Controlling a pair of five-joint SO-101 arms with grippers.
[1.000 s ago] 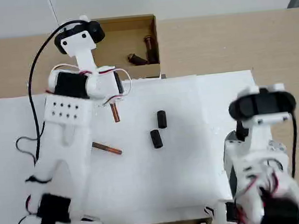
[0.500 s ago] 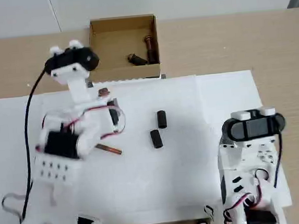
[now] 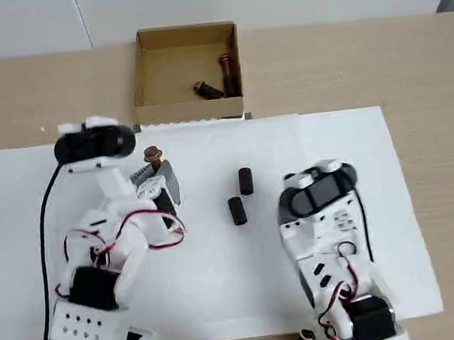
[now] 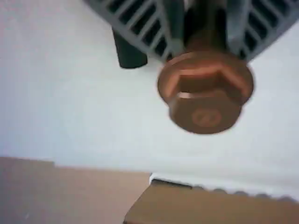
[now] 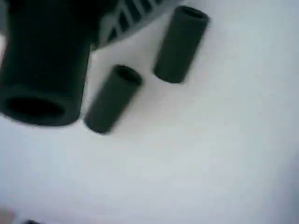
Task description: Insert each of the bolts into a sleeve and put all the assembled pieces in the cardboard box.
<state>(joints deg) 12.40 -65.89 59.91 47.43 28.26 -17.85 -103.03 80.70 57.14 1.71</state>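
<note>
My left gripper (image 3: 154, 175) is shut on a copper bolt (image 3: 152, 154) over the white foam mat (image 3: 222, 290), a little in front of the cardboard box (image 3: 139, 74). The left wrist view shows the bolt's hex head (image 4: 205, 93) sticking out between the ribbed grey fingers (image 4: 135, 23). Two black sleeves (image 3: 245, 180) (image 3: 237, 210) lie mid-mat. My right arm (image 3: 317, 202) stands just right of them. In the right wrist view the right gripper (image 5: 51, 18) is shut on a third black sleeve (image 5: 42, 70), with the two loose sleeves (image 5: 113, 99) (image 5: 181, 44) beyond it.
The box holds two assembled pieces (image 3: 218, 82) in its right part. The box's edge (image 4: 210, 210) and the wooden table (image 4: 60, 186) lie beyond the mat in the left wrist view. The mat's right side (image 3: 389, 203) is bare.
The left arm has drawn back from the box toward the front with the bolt, covering the loose bolt on the mat. The right arm has come forward and left, close to the two sleeves.
</note>
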